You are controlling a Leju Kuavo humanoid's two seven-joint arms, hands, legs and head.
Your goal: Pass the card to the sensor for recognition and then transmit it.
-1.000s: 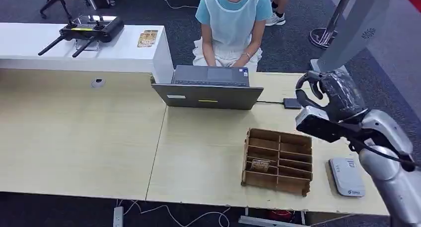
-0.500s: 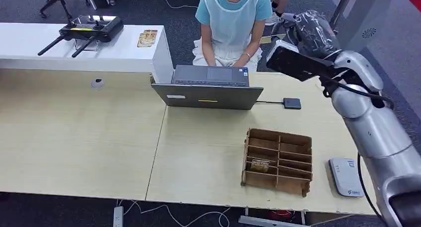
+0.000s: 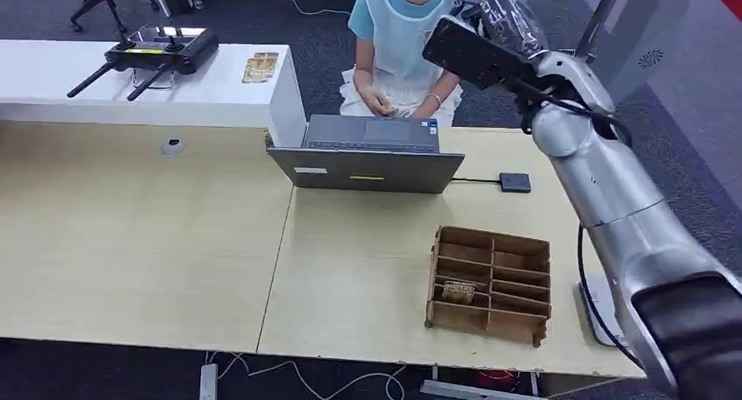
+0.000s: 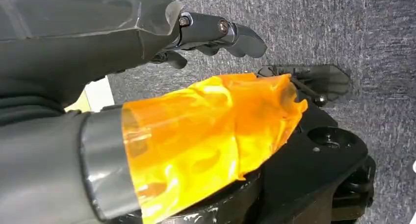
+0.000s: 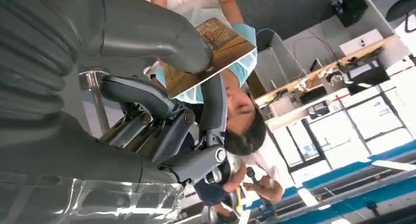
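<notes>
A: Up near the seated person (image 3: 404,32), where is the right robot hand (image 3: 500,15)?

B: Raised high on its silver arm, above the far edge of the tabletop (image 3: 131,234), close in front of the person in the light blue top. From the head view the hand is wrapped in clear film and seen from behind.

A: Does it hold anything?

B: Yes. In the right wrist view the thick grey thumb presses down on a brown card (image 5: 211,55), with the darker fingers (image 5: 147,101) curled under it. The card is pinched flat between them and sticks out past the thumb toward the person.

A: And the left robot hand (image 4: 196,106)?

B: It hangs over grey carpet. Its thumb is wrapped in orange film, and the dark fingers (image 4: 221,33) reach out straight above it with a gap between. Nothing lies in that gap.

A: What sits on the tabletop?

B: A grey laptop (image 3: 367,155) stands open before the person, whose hands are just behind it. A small black box (image 3: 515,182) lies to its right, joined to it by a cable. Nearer the robot stands a brown cardboard organiser (image 3: 490,282) with many slots; one front slot holds a small brown card-like piece (image 3: 458,290). A white card reader (image 3: 599,317) lies just right of the organiser, partly hidden by the right arm.

A: Anything further back?

B: A black drone controller (image 3: 157,54) rests on a white counter (image 3: 52,89).
</notes>
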